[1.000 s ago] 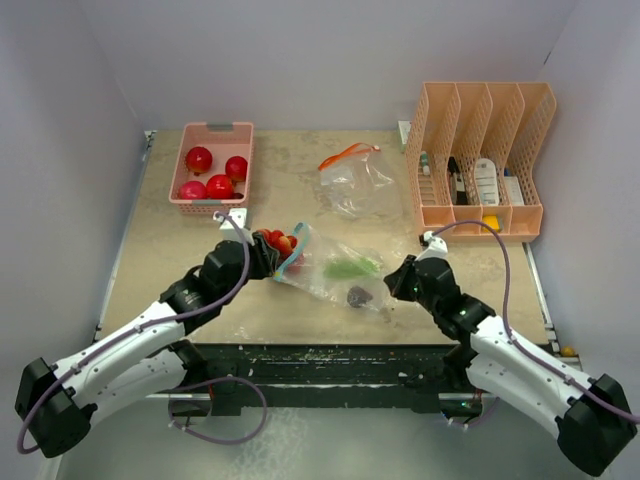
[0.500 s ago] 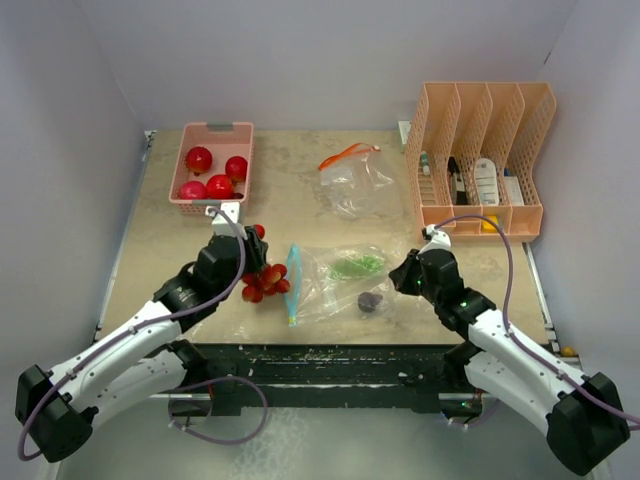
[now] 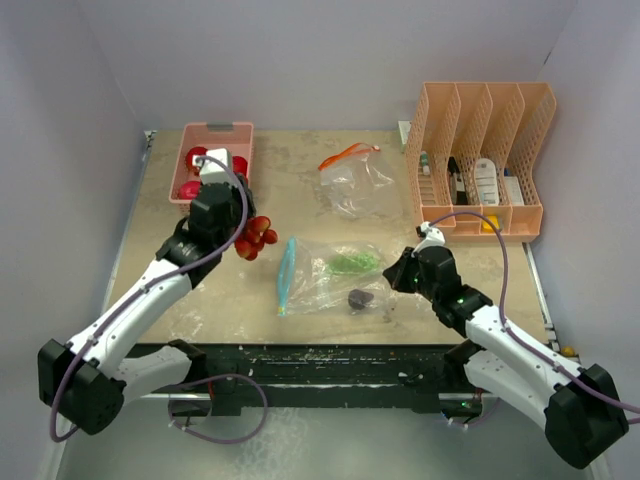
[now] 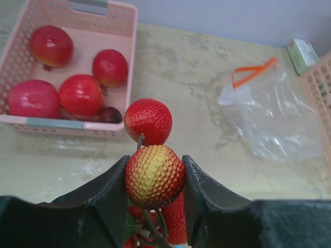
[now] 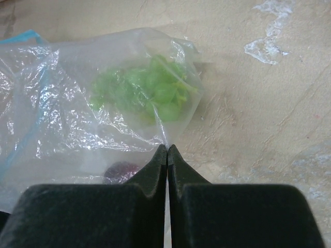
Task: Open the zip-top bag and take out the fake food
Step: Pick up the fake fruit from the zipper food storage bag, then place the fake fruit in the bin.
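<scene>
While the berry cluster point(image 4: 148, 121) looks light, hard and slick, your left claw point(image 4: 156, 160) grips it part-open around one ball, a sound hold, beside the basket point(image 3: 216, 129). Your right claw point(image 5: 167, 148) is pinched tight on the flimsy bag point(image 3: 335, 282), mid-table; grapes point(image 5: 150, 93) lie inside.

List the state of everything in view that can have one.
left gripper, shut on the red fruit bunch, held in the air.
right gripper, shut on the blue-zip bag at its edge.
blue-zip bag, lying flat, green bunch and dark piece inside.
orange-zip bag, lying crumpled, looks empty.
pink basket, holds four red fruits.
</scene>
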You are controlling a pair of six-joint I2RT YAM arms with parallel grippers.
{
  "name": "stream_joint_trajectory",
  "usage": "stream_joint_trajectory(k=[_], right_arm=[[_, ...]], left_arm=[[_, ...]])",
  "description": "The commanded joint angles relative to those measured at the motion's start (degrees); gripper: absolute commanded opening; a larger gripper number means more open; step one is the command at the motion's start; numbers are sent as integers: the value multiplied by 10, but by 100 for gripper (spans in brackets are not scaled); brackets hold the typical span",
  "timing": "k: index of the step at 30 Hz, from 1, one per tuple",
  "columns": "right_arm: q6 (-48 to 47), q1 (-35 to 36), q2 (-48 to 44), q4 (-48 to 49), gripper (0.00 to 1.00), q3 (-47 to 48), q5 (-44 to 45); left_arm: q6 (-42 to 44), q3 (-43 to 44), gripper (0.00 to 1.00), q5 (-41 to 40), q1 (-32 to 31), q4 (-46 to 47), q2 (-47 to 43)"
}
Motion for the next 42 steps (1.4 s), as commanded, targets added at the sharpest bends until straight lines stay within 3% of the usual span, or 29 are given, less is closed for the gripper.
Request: stream_joint_trajectory(k=[1, 7, 15, 20, 27, 30, 34, 35, 37, 42], right_arm=[[-9, -3, 17, 48, 0, 24, -31], [-29, -2, 15, 26, 0, 30, -24], [-35, -5, 18, 40, 0, 6, -17], [-37, -8, 42, 66, 0, 4, -31], [-67, -14, 57, 68, 0, 14, -45], [-71, -15, 56, 59, 0, 11, -49], [-68, -16, 41, 48, 0, 6, -48], [-67, -16, 38, 47, 0, 5, -50], [-63, -16, 29, 41, 0, 8, -52], [-58, -16, -1, 20, 0, 12, -59]], left_arm=[[20, 61, 33, 25, 72, 66, 59], [-18, 121, 33, 84, 176, 80, 135], [-38, 264, 34, 153, 261, 57, 230], [-48, 332, 34, 184, 290, 65, 301], [-11, 445, 38, 161, 297, 142, 435], [10, 485, 47, 145, 296, 147, 491], [7, 482, 89, 135, 296, 155, 513], [-3, 470, 95, 135, 296, 162, 507], [-25, 427, 100, 143, 296, 194, 474], [-58, 334, 99, 144, 296, 214, 388]])
